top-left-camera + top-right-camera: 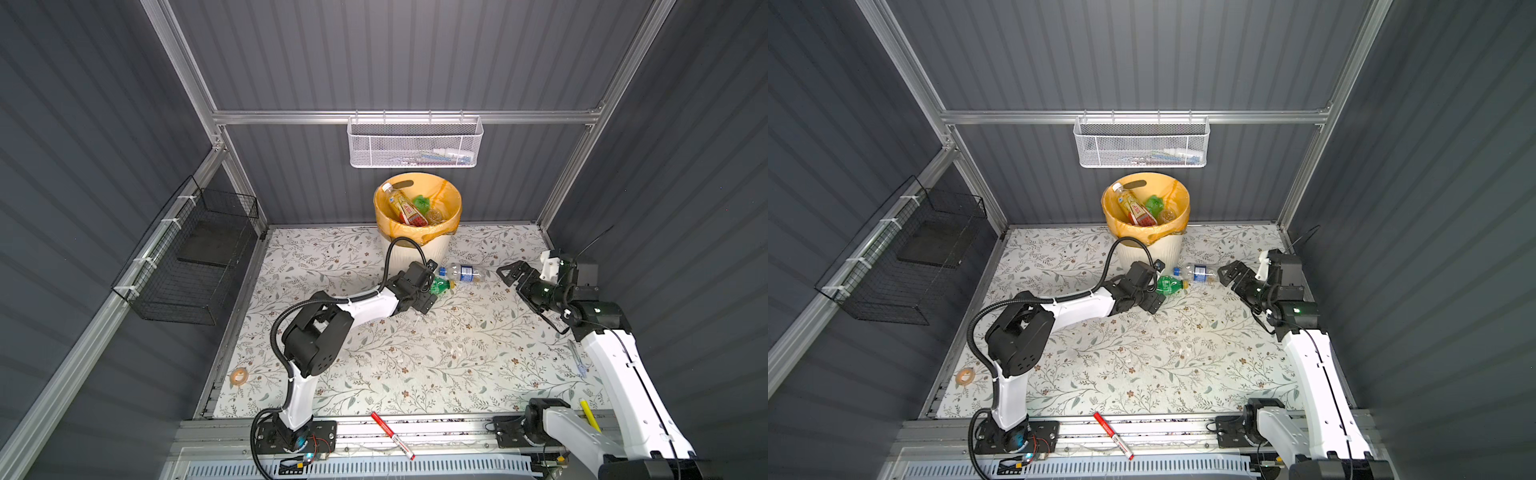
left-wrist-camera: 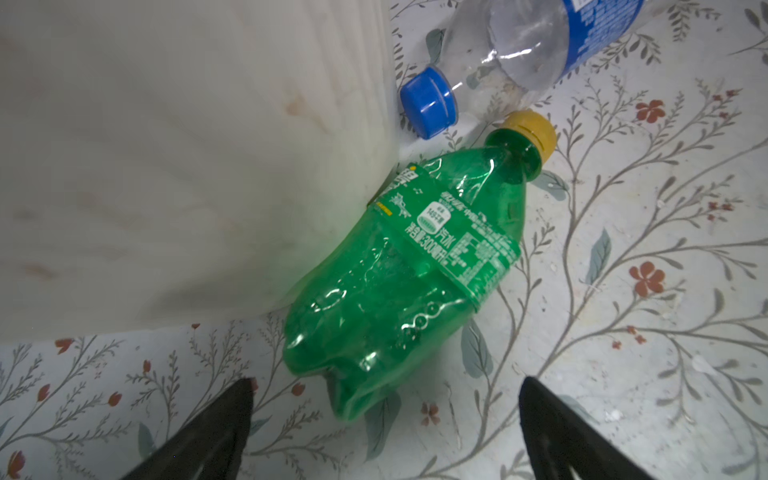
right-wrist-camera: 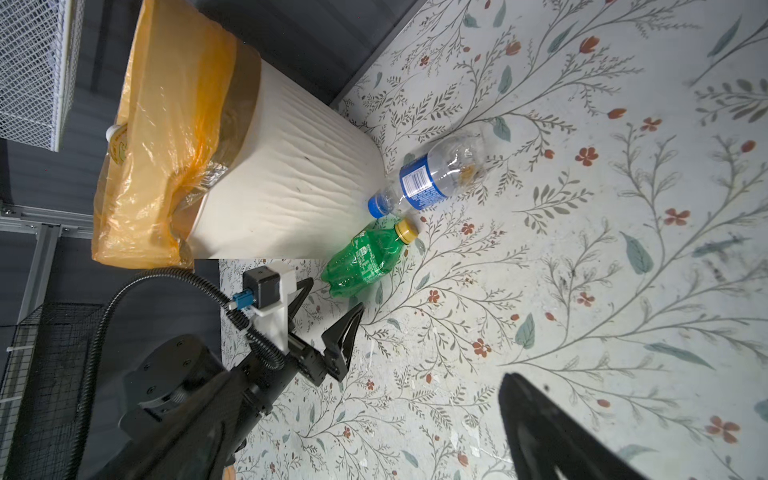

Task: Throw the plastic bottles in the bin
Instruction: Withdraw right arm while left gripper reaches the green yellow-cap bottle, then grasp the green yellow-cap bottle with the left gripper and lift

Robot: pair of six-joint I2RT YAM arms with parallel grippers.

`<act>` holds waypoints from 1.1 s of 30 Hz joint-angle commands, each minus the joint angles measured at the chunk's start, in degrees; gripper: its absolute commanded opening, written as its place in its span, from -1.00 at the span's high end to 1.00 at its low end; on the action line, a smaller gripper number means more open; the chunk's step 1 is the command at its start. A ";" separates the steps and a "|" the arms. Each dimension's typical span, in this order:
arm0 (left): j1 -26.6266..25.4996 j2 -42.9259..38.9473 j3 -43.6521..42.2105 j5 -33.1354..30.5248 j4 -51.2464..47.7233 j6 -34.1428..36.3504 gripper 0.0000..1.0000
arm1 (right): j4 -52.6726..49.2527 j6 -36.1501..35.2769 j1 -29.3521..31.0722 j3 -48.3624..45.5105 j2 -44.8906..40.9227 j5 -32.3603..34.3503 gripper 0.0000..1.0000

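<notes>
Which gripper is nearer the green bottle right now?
Left. The left gripper sits open at the base of the green bottle; the right gripper hangs open farther off, beyond the clear blue-label bottle.

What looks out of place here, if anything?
Two bottles lie on the table at the foot of the bin, not inside it: a dented green bottle and a clear blue-labelled bottle. A red marker pen lies loose on the front rail.

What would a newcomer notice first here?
The cream bin with its orange liner, at the back of the table, bottles already inside. At its foot lie a green bottle and a clear blue-capped bottle, the open left gripper poised at the green one's base, the open right gripper nearby.
</notes>
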 commanded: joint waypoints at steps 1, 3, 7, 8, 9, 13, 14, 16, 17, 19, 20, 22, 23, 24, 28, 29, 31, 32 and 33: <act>-0.41 2.86 3.83 1.30 0.54 0.70 -0.99 | 1.96 -1.10 -0.42 -0.45 0.22 -1.89 -0.98; -0.41 3.90 4.32 2.35 0.50 0.10 -1.00 | 2.30 -0.99 -0.57 -0.62 0.33 -2.20 -0.98; -0.53 3.73 3.60 4.71 -0.10 -1.68 -0.99 | 2.66 -1.02 -0.74 -1.32 0.14 -2.56 -0.98; -0.74 3.20 2.85 5.53 0.20 -2.23 -1.00 | 2.81 -0.94 -0.83 -1.61 0.05 -2.61 -0.98; -0.93 2.63 2.26 6.65 0.57 -2.92 -0.99 | 3.00 -0.82 -0.83 -1.84 -0.02 -2.75 -0.98; -3.14 0.79 -1.14 10.40 0.26 -6.30 -0.99 | 4.37 -0.13 -0.92 -3.14 -0.28 -3.34 -0.98; -4.13 0.24 -1.79 10.91 0.13 -7.05 -0.99 | 4.79 -0.13 -0.91 -3.41 -0.28 -3.58 -0.98; -5.88 -1.53 -3.66 11.42 -0.07 -8.29 -0.98 | 4.75 -0.30 -1.00 -3.77 -0.35 -3.81 -0.98; -6.42 -2.23 -4.36 11.65 -0.28 -8.61 -0.98 | 4.60 -0.41 -1.09 -3.92 -0.45 -3.78 -0.98; -6.85 -4.22 -5.69 10.71 -1.09 -9.01 -0.98 | 4.51 -0.50 -1.35 -4.38 -0.83 -3.73 -0.98; -6.85 -5.25 -6.09 9.96 -1.44 -9.00 -0.98 | 4.56 -0.50 -1.44 -4.54 -0.98 -3.88 -0.98; -6.89 -6.90 -5.77 7.44 -1.73 -7.43 -0.99 | 4.60 -0.42 -1.52 -4.82 -1.03 -4.12 -0.98; -6.76 -7.19 -4.84 6.64 -2.31 -6.32 -0.99 | 4.77 -0.28 -1.53 -5.00 -1.13 -4.36 -0.98; -6.76 -7.02 -3.05 5.60 -3.32 -5.14 -0.99 | 5.10 -0.09 -1.53 -5.19 -1.16 -4.61 -0.98; -6.21 -3.07 5.78 2.97 -6.70 -2.06 -0.99 | 6.08 0.84 -1.53 -6.42 -1.64 -5.29 -0.98; -5.90 -1.90 7.10 3.24 -6.90 -1.82 -0.99 | 6.08 0.87 -1.53 -6.75 -1.79 -5.27 -0.98; -4.98 1.32 10.44 4.68 -8.57 -1.71 -0.99 | 5.94 0.82 -1.61 -7.30 -2.34 -5.22 -0.98; -4.64 2.73 11.80 5.13 -9.47 -1.71 -0.99 | 5.83 0.82 -1.61 -7.46 -2.57 -5.13 -0.98; -4.39 4.37 13.38 5.83 -10.78 -1.71 -0.99 | 5.73 0.83 -1.62 -7.57 -2.86 -5.13 -0.98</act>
